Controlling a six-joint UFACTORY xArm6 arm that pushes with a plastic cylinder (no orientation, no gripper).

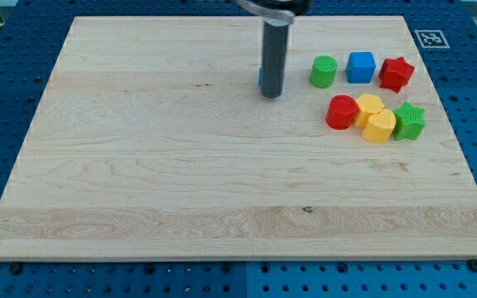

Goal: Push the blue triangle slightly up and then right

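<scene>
Standing upright, the rod had its tip planted on the wooden board, with nothing held, only pressed close. Just behind it, peeking out on the view's left edge of the rod, was a sliver of the blue triangle, mostly hidden. Right of that block stood the green cylinder, then the blue cube and red star. The rightward push looked still to come.

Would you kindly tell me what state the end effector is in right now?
No jaws to open or close: my tip rests on the board, holding nothing, with the blue triangle mostly hidden behind the rod at its left edge.
</scene>
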